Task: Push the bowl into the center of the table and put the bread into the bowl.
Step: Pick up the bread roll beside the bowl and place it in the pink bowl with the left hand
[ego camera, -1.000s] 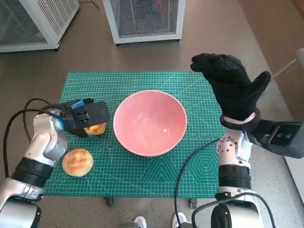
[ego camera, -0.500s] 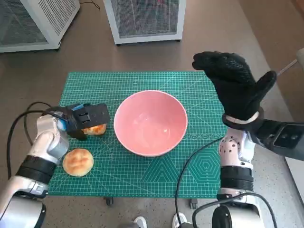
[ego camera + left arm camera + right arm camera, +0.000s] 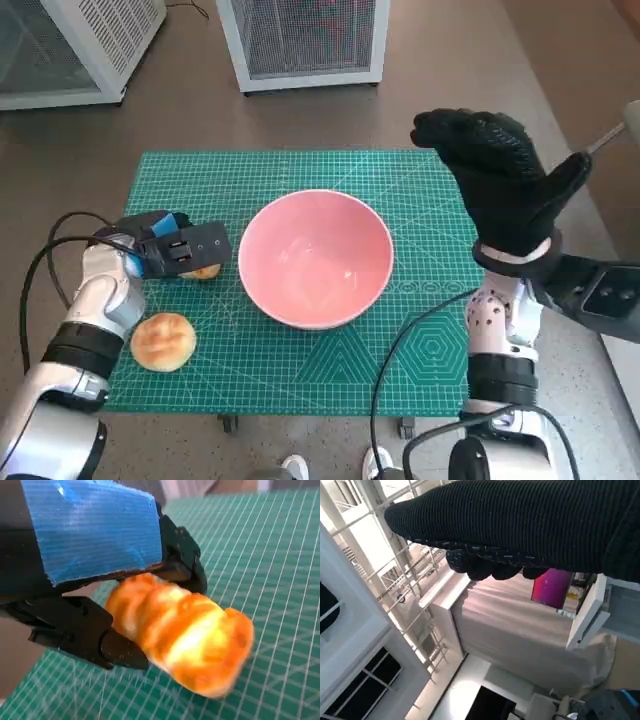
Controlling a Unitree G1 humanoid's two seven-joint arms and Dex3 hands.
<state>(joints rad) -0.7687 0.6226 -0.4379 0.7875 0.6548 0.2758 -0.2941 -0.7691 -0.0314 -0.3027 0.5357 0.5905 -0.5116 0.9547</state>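
The pink bowl [image 3: 315, 258] stands empty near the middle of the green cutting mat [image 3: 300, 170]. My left hand [image 3: 170, 250] lies over a golden bread roll [image 3: 207, 270] just left of the bowl. In the left wrist view the left hand [image 3: 90, 535] grips the roll [image 3: 185, 635] between its black fingers [image 3: 80, 635]. A second round bun [image 3: 163, 340] lies on the mat nearer the front left. My right hand [image 3: 500, 185] is raised above the mat's right side, fingers spread, holding nothing. In the right wrist view the glove [image 3: 520, 520] shows against the room only.
Two white mesh-fronted cabinets [image 3: 305, 40] [image 3: 70, 45] stand on the floor behind the table. Black cables [image 3: 40, 270] loop beside my left forearm, and another [image 3: 400, 350] crosses the mat's front right. Shoes [image 3: 295, 467] show below the front edge.
My left hand has sunk lower over the roll, which now shows less beneath it. The right hand has drifted slightly to the right. The bowl and the bun have not moved.
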